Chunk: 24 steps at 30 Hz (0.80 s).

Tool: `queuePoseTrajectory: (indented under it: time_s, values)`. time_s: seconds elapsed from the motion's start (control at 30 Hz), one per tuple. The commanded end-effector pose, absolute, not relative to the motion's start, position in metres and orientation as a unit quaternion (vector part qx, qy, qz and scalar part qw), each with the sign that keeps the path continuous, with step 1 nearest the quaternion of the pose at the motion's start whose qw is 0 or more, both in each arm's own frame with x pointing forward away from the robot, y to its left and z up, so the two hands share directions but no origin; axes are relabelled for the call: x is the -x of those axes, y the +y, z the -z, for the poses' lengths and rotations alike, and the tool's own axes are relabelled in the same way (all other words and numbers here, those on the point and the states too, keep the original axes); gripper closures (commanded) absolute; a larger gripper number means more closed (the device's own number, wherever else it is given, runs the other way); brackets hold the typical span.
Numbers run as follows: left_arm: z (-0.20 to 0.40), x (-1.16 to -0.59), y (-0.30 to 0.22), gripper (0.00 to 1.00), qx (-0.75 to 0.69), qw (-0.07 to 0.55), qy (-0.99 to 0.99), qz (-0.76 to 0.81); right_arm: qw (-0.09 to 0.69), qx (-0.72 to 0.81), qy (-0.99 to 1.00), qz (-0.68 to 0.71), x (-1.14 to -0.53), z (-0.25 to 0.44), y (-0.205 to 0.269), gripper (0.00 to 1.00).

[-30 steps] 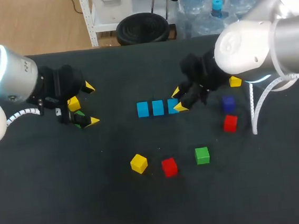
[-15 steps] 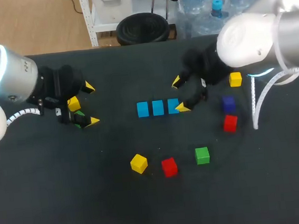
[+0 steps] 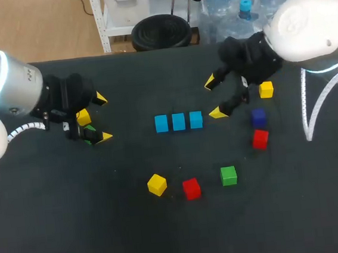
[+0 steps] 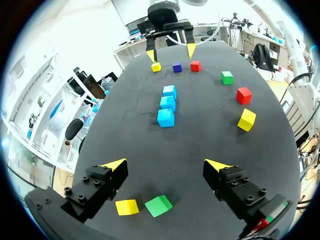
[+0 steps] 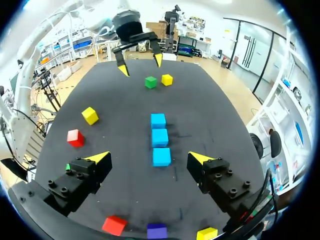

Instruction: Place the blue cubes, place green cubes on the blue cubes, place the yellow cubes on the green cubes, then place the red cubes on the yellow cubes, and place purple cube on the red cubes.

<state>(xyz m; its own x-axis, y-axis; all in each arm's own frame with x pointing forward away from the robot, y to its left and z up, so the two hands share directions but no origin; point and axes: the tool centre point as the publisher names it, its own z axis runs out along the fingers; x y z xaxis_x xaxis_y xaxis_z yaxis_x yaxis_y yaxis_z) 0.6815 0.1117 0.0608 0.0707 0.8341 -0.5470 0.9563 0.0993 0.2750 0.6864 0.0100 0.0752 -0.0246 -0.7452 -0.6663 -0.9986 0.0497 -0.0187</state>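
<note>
While hovering with fingers spread, hold left gripper (image 4: 166, 164) still near green cube (image 4: 158, 205), avoiding yellow cube (image 4: 127, 206) just beside; hold right gripper (image 3: 214, 97), likewise spread, off blue cubes (image 5: 159, 136) ahead.

Head cam overhead; wrist cams low, opposed, sharing blue cube row (image 3: 179, 121)

The black matte table (image 3: 167, 234) spreads wide under bright, even light, its far edge straight.
</note>
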Motion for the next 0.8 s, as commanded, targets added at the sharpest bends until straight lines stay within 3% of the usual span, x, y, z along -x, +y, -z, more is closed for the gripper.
queuePoseTrajectory:
  time_s: [0.03,0.8]
  values:
    - [-0.06,-0.681,0.114,0.0,-0.665,0.311,0.671,0.102,0.267,0.648,0.675,-0.229,-0.665,-0.094,-0.002,0.0]
    - [-0.06,-0.681,0.114,0.0,-0.665,0.311,0.671,0.102,0.269,0.618,0.703,-0.229,-0.549,-0.089,-0.017,0.0]
